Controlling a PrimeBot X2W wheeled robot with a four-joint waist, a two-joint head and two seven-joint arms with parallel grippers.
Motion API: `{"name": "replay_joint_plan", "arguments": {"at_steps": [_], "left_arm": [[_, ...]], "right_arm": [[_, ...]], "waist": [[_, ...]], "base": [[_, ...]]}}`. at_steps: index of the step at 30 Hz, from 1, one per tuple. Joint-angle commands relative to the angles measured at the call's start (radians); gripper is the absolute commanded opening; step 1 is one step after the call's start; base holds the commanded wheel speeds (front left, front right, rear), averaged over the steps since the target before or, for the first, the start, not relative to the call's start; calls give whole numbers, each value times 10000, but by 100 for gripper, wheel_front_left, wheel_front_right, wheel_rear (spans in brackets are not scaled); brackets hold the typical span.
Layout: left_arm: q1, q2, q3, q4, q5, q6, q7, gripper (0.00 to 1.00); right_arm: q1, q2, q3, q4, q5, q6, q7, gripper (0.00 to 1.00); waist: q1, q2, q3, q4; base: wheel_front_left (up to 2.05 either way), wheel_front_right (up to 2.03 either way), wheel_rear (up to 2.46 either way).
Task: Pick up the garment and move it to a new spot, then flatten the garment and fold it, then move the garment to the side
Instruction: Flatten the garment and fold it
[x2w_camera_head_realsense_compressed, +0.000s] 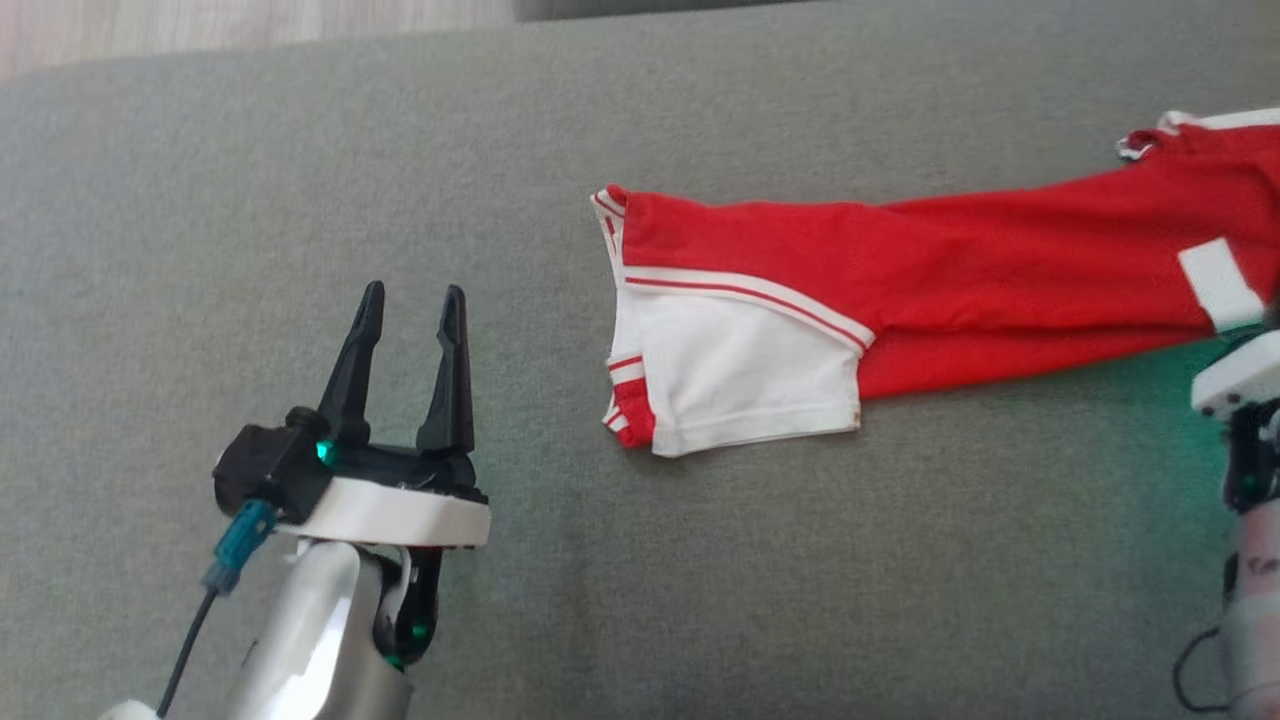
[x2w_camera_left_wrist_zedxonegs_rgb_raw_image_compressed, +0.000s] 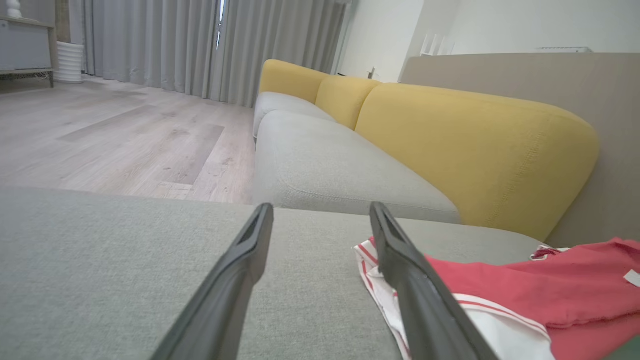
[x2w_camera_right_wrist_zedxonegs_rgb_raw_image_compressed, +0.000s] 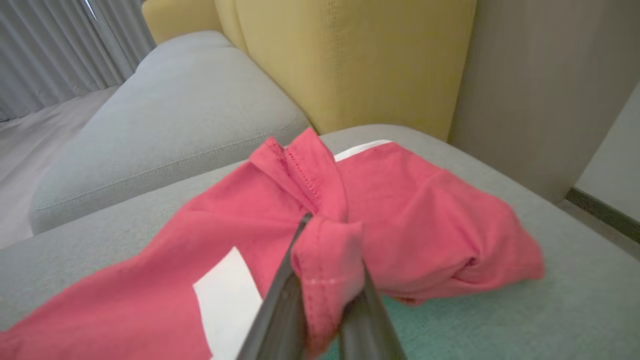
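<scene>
My right gripper (x2w_camera_right_wrist_zedxonegs_rgb_raw_image_compressed: 331, 247) clamps a red fold of the garment (x2w_camera_right_wrist_zedxonegs_rgb_raw_image_compressed: 425, 215) at the right edge; my left gripper (x2w_camera_head_realsense_compressed: 413, 295) stands spread wide, lower left.

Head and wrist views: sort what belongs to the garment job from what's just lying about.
Job: red-and-white garment; right gripper, shut on its red fold; left gripper, open, empty.
Just there: yellow sofa back; grey curtains; wood floor.

No writing, brand, number or sign can be read anywhere here; the white patch (x2w_camera_head_realsense_compressed: 1218, 284) on the red garment (x2w_camera_head_realsense_compressed: 1000, 270) appears blank.
</scene>
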Motion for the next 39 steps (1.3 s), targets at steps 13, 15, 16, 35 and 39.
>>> {"name": "replay_joint_plan", "arguments": {"at_steps": [13, 15, 16, 35, 39], "left_arm": [[545, 28, 331, -445, -32, -56, -64, 100], [605, 28, 293, -438, -20, -57, -64, 100], [636, 28, 285, -433, -15, -57, -64, 100], [855, 113, -71, -175, -168, -57, -65, 100], [828, 109, -195, -137, -198, -57, -65, 100]], "right_arm": [[680, 1194, 2762, -2581, 673, -9, 570, 0], [836, 1270, 3243, -2881, 885, -9, 735, 0], [924, 1293, 3474, -2997, 1001, -9, 816, 0], [1001, 1330, 7322, -1216, 3147, -9, 274, 0], [729, 1331, 7693, -344, 3550, -9, 30, 0]], "waist": [[0, -1, -1342, 382], [0, -1, -1472, 579], [0, -1, -1537, 681], [0, -1, -1738, 2414], [0, -1, -1645, 2706]], "base": [[0, 0, 0], [0, 0, 0], [0, 0, 0], [0, 0, 0], [0, 0, 0]]}}
